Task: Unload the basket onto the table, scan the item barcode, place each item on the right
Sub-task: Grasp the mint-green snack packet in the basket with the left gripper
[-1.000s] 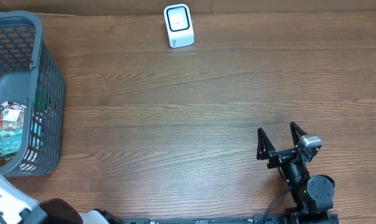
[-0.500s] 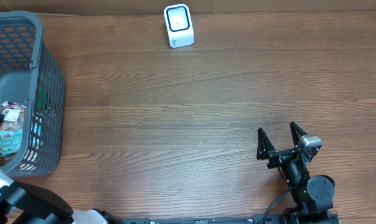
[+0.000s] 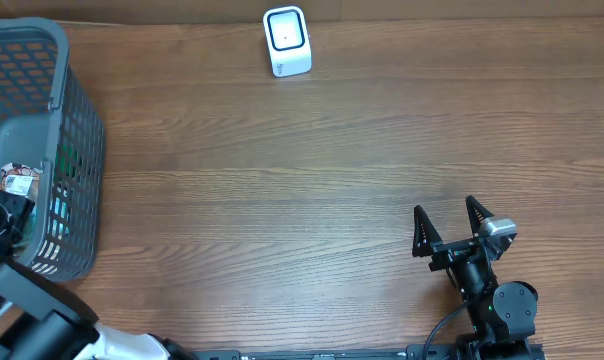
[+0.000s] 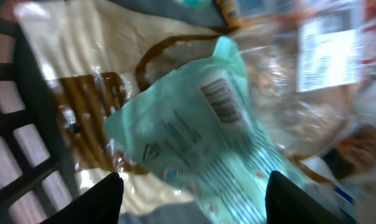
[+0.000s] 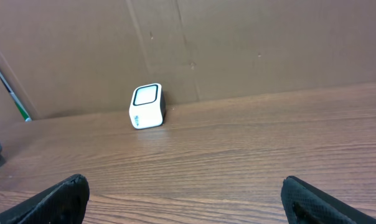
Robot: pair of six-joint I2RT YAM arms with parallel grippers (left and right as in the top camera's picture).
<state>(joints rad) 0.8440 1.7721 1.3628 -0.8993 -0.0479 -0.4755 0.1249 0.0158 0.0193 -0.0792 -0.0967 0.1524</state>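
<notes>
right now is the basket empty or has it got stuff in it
Not empty. The grey basket holds several packets: the left wrist view shows a mint-green packet with a barcode lying on other wrapped items.

A mint-green packet (image 4: 188, 143) with its barcode (image 4: 223, 102) showing fills the centre, basket wall (image 4: 14, 162) at 9 o'clock, the parted left pincer (image 4: 197, 205) at 6 o'clock.

Blurred mint packet (image 4: 194, 155); basket (image 3: 80, 160) edge-cropped
</notes>
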